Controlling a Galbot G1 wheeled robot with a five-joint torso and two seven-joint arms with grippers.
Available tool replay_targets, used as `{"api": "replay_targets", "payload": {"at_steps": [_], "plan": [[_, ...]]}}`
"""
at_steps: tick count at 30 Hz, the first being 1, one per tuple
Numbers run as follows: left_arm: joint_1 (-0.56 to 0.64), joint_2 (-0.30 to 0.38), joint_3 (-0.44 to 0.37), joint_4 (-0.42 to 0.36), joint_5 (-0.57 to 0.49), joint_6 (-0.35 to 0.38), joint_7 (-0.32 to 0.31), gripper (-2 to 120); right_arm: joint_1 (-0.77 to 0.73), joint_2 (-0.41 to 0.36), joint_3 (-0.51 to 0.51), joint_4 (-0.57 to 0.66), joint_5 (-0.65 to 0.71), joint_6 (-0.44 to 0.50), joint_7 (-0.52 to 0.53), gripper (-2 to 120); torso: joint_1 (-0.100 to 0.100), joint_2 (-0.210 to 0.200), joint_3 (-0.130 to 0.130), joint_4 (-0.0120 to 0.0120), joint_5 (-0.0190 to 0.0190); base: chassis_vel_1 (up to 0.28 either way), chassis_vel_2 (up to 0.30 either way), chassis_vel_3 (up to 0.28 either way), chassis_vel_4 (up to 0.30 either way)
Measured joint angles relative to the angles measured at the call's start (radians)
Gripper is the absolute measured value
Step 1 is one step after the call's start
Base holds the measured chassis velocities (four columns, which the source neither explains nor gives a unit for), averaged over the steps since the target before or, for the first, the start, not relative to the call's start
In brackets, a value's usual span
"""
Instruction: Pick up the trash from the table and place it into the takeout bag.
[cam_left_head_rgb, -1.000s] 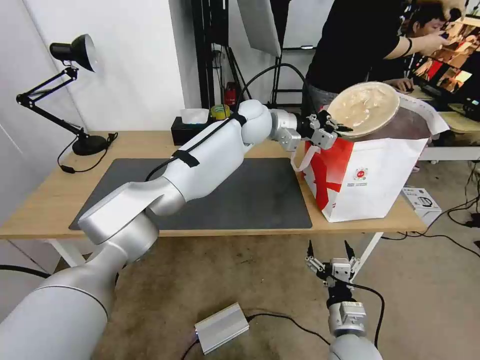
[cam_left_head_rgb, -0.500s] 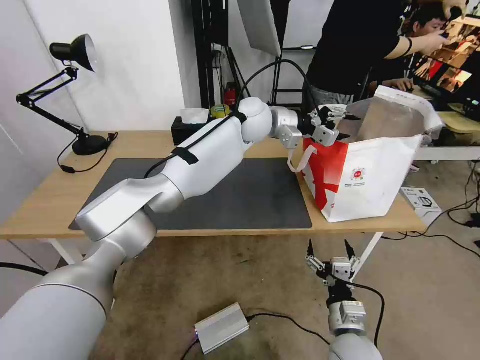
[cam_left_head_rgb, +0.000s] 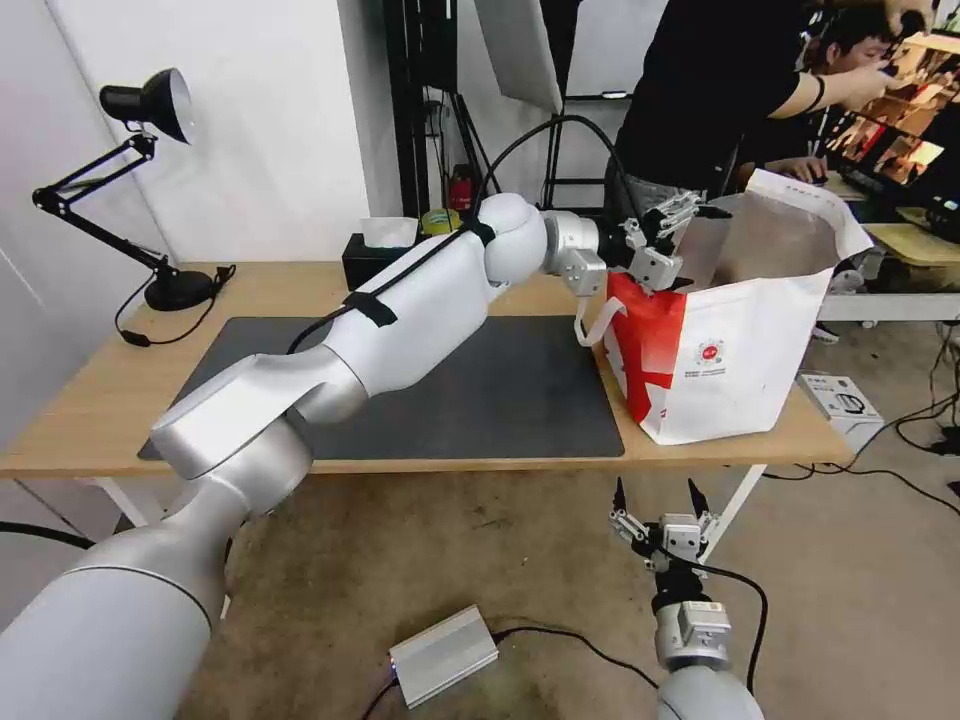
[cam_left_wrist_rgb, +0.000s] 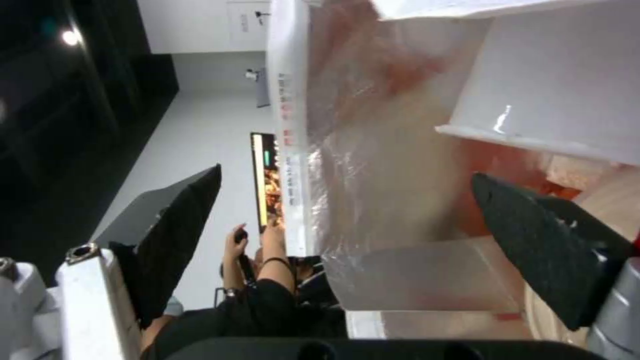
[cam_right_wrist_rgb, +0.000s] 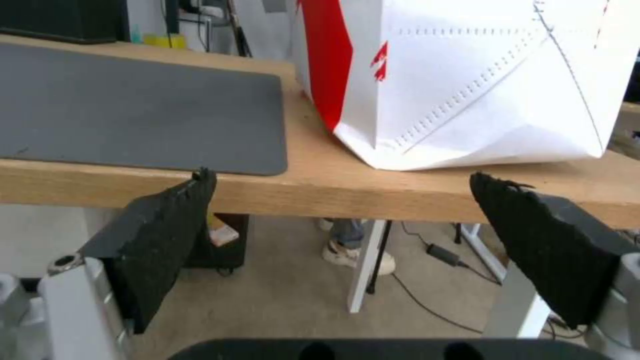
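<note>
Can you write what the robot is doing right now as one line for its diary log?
left pincer: open, at takeout bag mouth | right pincer: open, parked in front of table edge | mat: bare

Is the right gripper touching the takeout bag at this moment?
Apart. In the head view the right gripper hangs open in front of the table edge, with floor between it and the takeout bag. The right wrist view shows its fingers in front of the table's edge.

Head view high, overlooking table (cam_left_head_rgb: 120, 400); wrist views close on takeout bag (cam_right_wrist_rgb: 480, 85).
</note>
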Motion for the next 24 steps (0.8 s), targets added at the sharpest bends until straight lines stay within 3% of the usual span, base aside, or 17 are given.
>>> {"api": "replay_targets", "payload": {"at_steps": [7,16,21,24], "plan": [[-0.023,0.008,-0.03,-0.001,-0.015,0.014,-0.034,100,0.003,0.0,-0.004,0.0,-0.003,-0.001,0.0,98,0.0,0.0,0.0,-0.0001,0.0,0.0,0.0,0.0,0.0],[-0.066,0.038,-0.099,0.021,-0.078,0.057,-0.148,100,0.011,-0.001,-0.005,0.0,-0.003,-0.002,0.0,98,0.0,0.0,0.0,0.0,0.0,0.0,0.0,0.0,0.0],[-0.091,0.077,-0.133,0.011,-0.151,0.098,-0.216,100,0.013,-0.002,-0.003,0.001,-0.003,-0.003,0.0,98,0.0,0.0,0.0,-0.0001,-0.0001,0.0,0.0,0.0,0.0],[-0.114,0.142,-0.15,-0.008,-0.238,0.158,-0.25,100,0.013,-0.004,0.002,0.005,-0.002,-0.004,0.0,98,0.0,0.0,0.0,-0.0003,-0.0002,0.0,0.0,0.0,0.0]]}}
